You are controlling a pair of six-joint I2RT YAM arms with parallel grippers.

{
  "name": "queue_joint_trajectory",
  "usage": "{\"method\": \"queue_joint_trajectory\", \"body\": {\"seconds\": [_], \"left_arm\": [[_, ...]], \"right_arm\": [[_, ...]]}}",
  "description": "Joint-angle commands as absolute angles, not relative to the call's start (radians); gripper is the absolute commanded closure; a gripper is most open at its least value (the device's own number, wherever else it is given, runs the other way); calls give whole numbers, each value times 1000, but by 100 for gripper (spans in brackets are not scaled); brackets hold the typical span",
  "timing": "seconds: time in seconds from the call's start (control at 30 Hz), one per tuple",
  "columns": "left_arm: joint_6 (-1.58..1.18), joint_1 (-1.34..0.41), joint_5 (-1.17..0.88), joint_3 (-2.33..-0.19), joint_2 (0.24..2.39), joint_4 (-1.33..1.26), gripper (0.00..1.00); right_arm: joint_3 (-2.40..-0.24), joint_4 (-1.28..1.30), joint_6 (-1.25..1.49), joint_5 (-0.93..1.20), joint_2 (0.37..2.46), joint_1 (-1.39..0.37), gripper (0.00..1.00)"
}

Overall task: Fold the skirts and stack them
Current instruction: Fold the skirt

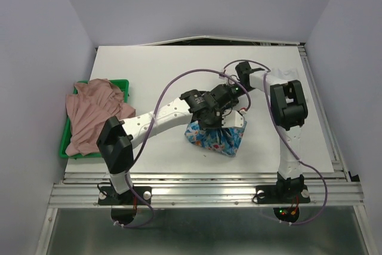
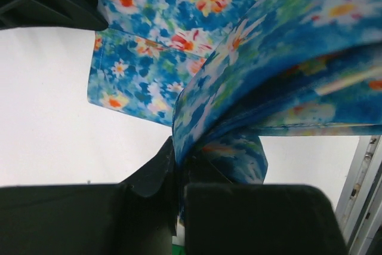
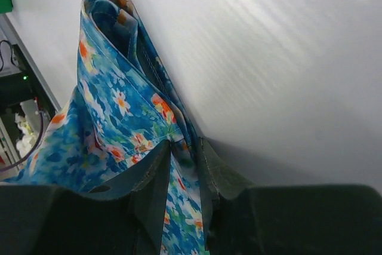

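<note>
Currently L end effector (image 2: 179, 180) & R end effector (image 3: 185, 168) pinch soft, bunched floral skirt (image 1: 213, 139).

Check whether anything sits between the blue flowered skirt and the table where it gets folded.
Nothing visible does. The left gripper and right gripper both pinch the blue flowered skirt at a bare patch of white table. The pink skirt lies on the green tray at the left edge, well apart.

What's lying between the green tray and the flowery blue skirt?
Nothing loose. Between the green tray and the flowered skirt is bare white table, with the left arm reaching across above it. The top view shows this.
</note>
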State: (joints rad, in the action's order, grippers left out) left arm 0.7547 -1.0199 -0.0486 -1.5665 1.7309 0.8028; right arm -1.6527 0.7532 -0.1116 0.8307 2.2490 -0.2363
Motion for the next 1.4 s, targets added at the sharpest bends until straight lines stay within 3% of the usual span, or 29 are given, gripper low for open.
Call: {"method": "queue_joint_trajectory", "body": {"seconds": [0.0, 0.5, 0.6, 0.67, 0.73, 0.77, 0.83, 0.87, 1.0, 1.27, 1.37], "left_arm": [[798, -1011, -26, -1631, 1750, 775, 100], [917, -940, -44, -1631, 1885, 646, 99], [939, -923, -46, -1634, 1911, 623, 85], [946, -914, -45, -1634, 1927, 601, 68], [948, -902, -48, -1638, 1939, 586, 62], [948, -900, -48, -1640, 1939, 580, 48], [942, -893, -48, -1641, 1930, 565, 41], [930, -894, -48, -1640, 1919, 557, 31], [887, -887, -41, -1620, 1829, 502, 19], [727, -829, -50, -1513, 1569, 449, 9], [689, -795, -139, -1406, 1494, 491, 10]], "right_arm": [[-1612, 773, -127, 871, 2230, -285, 69], [-1592, 758, -117, 927, 2244, -324, 69], [-1592, 759, -120, 939, 2247, -324, 69], [-1592, 758, -120, 940, 2249, -324, 69], [-1592, 758, -123, 939, 2249, -324, 69], [-1592, 759, -123, 937, 2250, -324, 69], [-1592, 759, -123, 933, 2253, -324, 69], [-1594, 759, -123, 930, 2253, -324, 69], [-1598, 759, -126, 914, 2258, -324, 69], [-1626, 758, -124, 864, 2266, -324, 68], [-1649, 759, -107, 858, 2256, -313, 68]]}}
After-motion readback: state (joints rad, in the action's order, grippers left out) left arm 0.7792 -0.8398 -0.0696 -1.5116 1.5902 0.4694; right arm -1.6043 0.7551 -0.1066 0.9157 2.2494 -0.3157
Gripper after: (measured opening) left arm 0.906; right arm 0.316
